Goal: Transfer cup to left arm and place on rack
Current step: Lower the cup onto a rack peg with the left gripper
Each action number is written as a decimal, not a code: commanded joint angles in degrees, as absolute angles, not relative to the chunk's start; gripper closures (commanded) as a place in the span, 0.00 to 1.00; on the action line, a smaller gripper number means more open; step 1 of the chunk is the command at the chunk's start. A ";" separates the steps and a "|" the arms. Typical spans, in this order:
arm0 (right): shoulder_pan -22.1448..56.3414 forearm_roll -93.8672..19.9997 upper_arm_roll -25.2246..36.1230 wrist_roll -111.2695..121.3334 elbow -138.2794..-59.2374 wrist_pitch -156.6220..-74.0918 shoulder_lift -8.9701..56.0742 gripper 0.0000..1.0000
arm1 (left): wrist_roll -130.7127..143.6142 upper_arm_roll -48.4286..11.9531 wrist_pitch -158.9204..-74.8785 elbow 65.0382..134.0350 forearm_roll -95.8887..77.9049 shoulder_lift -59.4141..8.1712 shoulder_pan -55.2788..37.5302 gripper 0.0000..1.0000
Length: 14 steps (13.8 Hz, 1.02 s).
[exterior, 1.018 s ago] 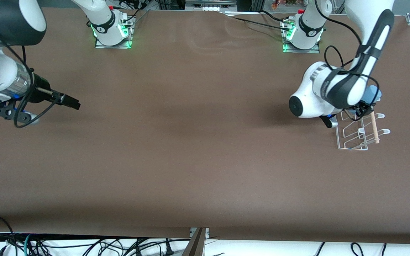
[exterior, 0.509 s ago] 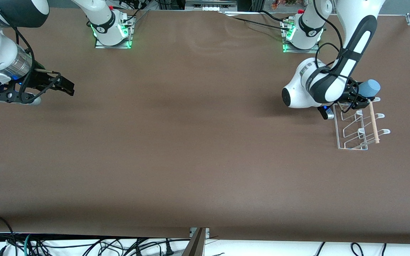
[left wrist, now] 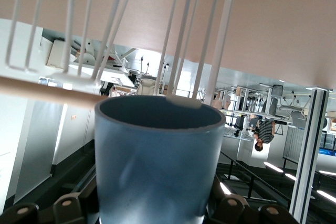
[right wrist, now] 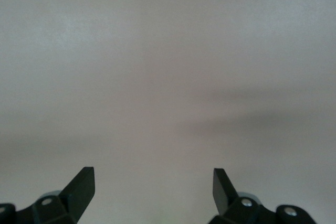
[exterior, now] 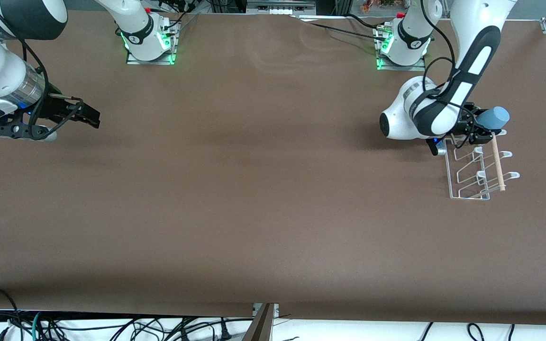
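Note:
My left gripper [exterior: 480, 129] is shut on the light-blue cup [exterior: 495, 117] and holds it tipped on its side over the end of the white wire rack [exterior: 465, 195] toward the arms' bases. In the left wrist view the cup [left wrist: 157, 161] fills the space between my left gripper's [left wrist: 157, 214] jaws. Its open mouth faces the rack's prongs [left wrist: 178, 35], and one prong tip stands at its rim. The wooden rod [left wrist: 47, 92] runs beside the rim. My right gripper [exterior: 90, 117] waits open and empty over bare table at the right arm's end [right wrist: 153, 182].
The rack's wooden rod [exterior: 497, 163] lies across its prongs. The two arm bases [exterior: 150, 45] [exterior: 401, 49] stand along the table's edge farthest from the front camera. Cables [exterior: 112, 327] hang below the table's near edge.
The left arm has turned a little and lowered the cup slightly at the rack's end by the bases. The right arm has drawn back a little toward its end of the table.

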<state>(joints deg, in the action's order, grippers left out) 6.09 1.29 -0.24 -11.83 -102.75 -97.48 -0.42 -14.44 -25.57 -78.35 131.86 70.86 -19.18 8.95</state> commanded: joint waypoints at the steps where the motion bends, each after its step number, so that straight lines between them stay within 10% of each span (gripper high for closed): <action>1: 5.89 2.29 -0.53 -10.90 -103.27 -98.00 -0.70 0.01 | -12.66 -26.10 -79.28 133.50 72.42 -19.15 9.58 0.82; 3: 5.89 2.29 -0.44 -10.90 -103.36 -97.91 -0.70 0.01 | -10.91 -26.10 -79.28 133.51 72.42 -19.34 9.49 0.54; 5: 5.89 2.29 -0.44 -10.90 -103.27 -98.00 -0.70 0.01 | -10.64 -26.10 -79.19 133.51 72.42 -19.25 9.32 0.00; 14: 7.91 2.29 -0.88 -11.51 -103.18 -97.56 -0.53 0.01 | -8.26 -26.10 -78.93 123.61 60.43 -17.49 10.02 0.00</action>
